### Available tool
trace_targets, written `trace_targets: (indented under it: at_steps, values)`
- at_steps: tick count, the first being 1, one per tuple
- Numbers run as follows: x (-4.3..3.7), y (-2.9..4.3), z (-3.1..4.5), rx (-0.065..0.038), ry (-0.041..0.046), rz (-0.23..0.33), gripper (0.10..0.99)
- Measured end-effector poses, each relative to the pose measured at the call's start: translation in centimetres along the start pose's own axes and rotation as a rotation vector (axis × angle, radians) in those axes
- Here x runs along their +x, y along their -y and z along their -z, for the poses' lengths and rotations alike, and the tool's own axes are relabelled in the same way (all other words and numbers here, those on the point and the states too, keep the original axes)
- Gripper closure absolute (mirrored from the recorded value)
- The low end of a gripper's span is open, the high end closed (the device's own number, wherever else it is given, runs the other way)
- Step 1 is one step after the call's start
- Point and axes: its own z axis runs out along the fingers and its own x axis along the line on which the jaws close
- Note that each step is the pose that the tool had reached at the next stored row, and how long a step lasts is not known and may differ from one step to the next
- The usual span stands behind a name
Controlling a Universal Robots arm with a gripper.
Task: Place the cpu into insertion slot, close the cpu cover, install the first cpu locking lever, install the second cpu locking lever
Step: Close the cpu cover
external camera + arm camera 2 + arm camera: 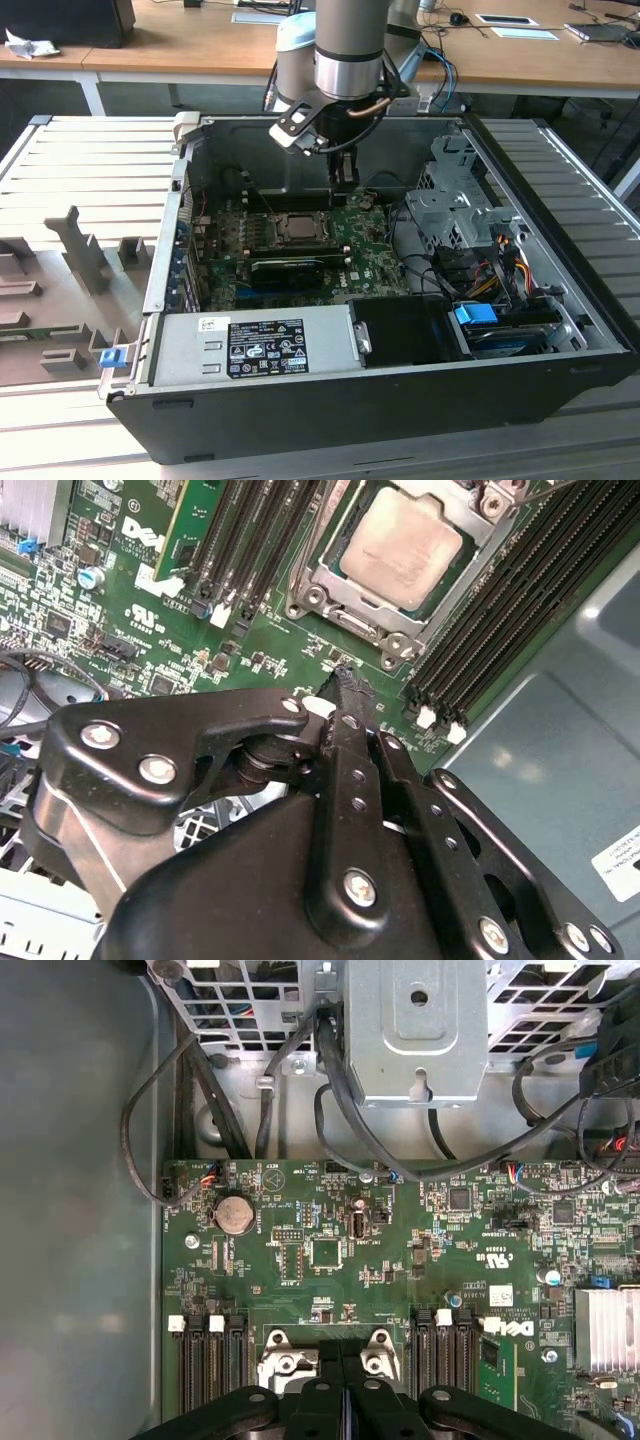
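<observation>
Gripper [343, 677]: fingers pressed together with nothing between them, as seen in both wrist views. In the exterior view the gripper [345, 180] hangs inside the open computer case [560, 190], low over the motherboard [270, 640] and just beside the socket area.

The cpu [403, 542] sits flat in the insertion slot [360, 625], silver top facing up. The cpu cover [318, 592] lies down over the chip's edges, its window framing the metal top. Black memory slots [500, 600] flank the socket on both sides.

In the first wrist view, the fingertips [330, 1370] sit over the socket's edge, with a coin battery [233, 1214] well apart from them.
</observation>
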Motion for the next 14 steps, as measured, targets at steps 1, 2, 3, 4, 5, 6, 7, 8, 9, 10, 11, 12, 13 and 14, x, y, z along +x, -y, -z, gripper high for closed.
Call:
trace_targets:
  at_steps: [1,2,3,4,5,6,7,8,9,10,11,12,13,14]
  values:
    - [0.00,0.07,0.01,0.000,0.0001,0.000,0.980]
    - [0.00,0.13,0.01,0.000,0.0000,0.000,0.980]
    - [0.00,0.20,0.01,0.000,0.0001,0.000,0.980]
    - [0.00,0.31,0.02,0.000,0.0001,0.000,0.980]
    - [0.00,0.56,0.02,0.000,0.0001,0.000,0.980]
    - [0.00,0.67,0.01,0.000,0.0001,0.000,0.980]
    - [0.00,0.80,-0.01,0.000,0.0000,0.000,0.980]
    - [0.00,0.97,-0.05,0.000,-0.0002,0.000,0.980]
    - [0.00,1.14,-0.11,0.000,-0.0001,0.000,0.980]
    - [0.00,1.35,-0.30,0.000,0.0001,0.000,0.980]
    - [0.00,1.65,-0.52,0.000,0.0000,0.000,0.980]
    - [0.00,2.07,-0.70,0.000,0.0000,0.000,0.980]
    - [0.00,2.30,-0.80,0.000,0.0000,0.000,0.980]
    - [0.00,2.53,-0.90,0.000,-0.0001,0.000,0.980]
